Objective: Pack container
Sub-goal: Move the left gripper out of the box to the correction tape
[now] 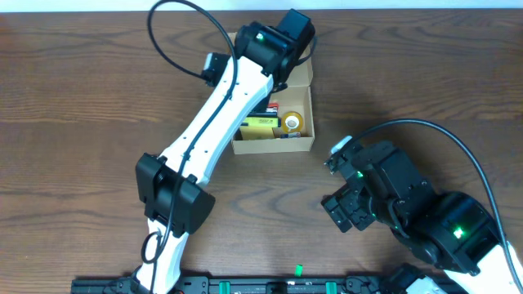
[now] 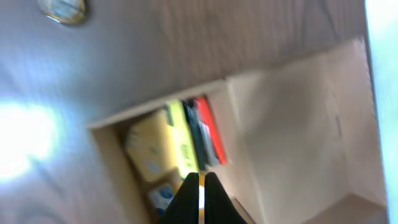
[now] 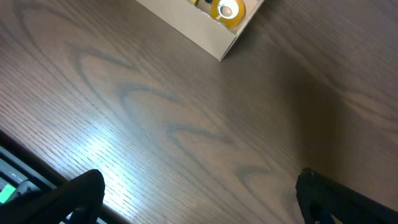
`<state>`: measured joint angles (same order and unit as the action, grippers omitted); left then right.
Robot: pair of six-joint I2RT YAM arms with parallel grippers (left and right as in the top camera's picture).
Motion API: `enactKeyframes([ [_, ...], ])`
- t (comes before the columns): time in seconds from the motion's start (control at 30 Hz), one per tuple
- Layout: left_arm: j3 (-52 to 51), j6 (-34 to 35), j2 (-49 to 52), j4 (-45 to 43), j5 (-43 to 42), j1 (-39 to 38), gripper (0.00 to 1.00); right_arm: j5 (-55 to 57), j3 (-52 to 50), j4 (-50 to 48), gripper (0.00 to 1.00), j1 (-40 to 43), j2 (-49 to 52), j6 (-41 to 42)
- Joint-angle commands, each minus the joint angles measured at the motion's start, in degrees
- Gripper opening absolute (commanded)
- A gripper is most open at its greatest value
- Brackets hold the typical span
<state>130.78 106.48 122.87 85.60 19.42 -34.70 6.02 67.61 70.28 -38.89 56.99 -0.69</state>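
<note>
The container (image 1: 274, 145) is a tan cardboard box at the table's back centre, with its flap lid (image 1: 304, 72) open at the far side. Inside lie a yellow pad (image 1: 260, 125), a yellow tape roll (image 1: 292, 122) and red and black items (image 1: 270, 106). My left gripper (image 2: 200, 185) is shut and empty, pointing down high above the box's inside (image 2: 155, 149). In the overhead view its fingers are hidden under the left wrist (image 1: 276, 45). My right gripper (image 1: 332, 184) is wide open and empty over bare table, to the right and in front of the box (image 3: 214, 40).
The dark wood table (image 1: 82, 122) lies around the box. A small round gold thing (image 2: 62, 9) sits on the wood beyond the box in the left wrist view. A black rail (image 1: 245, 286) runs along the front edge.
</note>
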Motion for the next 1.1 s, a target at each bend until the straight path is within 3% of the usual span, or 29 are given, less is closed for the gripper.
enactKeyframes([
  [0.0, 1.7, 4.6, -1.9, 4.5, 3.5, 0.1, 0.06, 0.2, -0.1, 0.0, 0.99, 0.2, 0.0, -0.7],
  [0.13, 1.7, 4.8, -1.9, 11.2, 6.1, 0.1, 0.06, 0.2, -0.1, 0.0, 0.99, 0.2, 0.0, -0.7],
  [0.23, 1.7, -0.3, -1.9, 11.2, 9.2, 0.8, 0.06, 0.2, -0.1, 0.0, 0.99, 0.2, 0.0, -0.7],
  [0.57, 1.7, -4.6, -1.9, 11.2, 9.5, 8.5, 0.06, 0.2, -0.1, 0.0, 0.99, 0.2, 0.0, -0.7],
  [0.7, 1.0, -11.4, -1.9, 11.2, -3.3, 15.6, 0.06, 0.2, -0.1, 0.0, 0.99, 0.2, 0.0, -0.7],
  [0.93, -8.3, -9.7, -1.9, 10.0, -8.0, 21.2, 0.06, 0.2, -0.1, 0.0, 0.99, 0.2, 0.0, -0.7],
  [1.07, -18.1, -11.9, -1.9, 1.5, -15.8, 22.7, 0.06, 0.2, -0.1, 0.0, 0.99, 0.2, 0.0, -0.7],
])
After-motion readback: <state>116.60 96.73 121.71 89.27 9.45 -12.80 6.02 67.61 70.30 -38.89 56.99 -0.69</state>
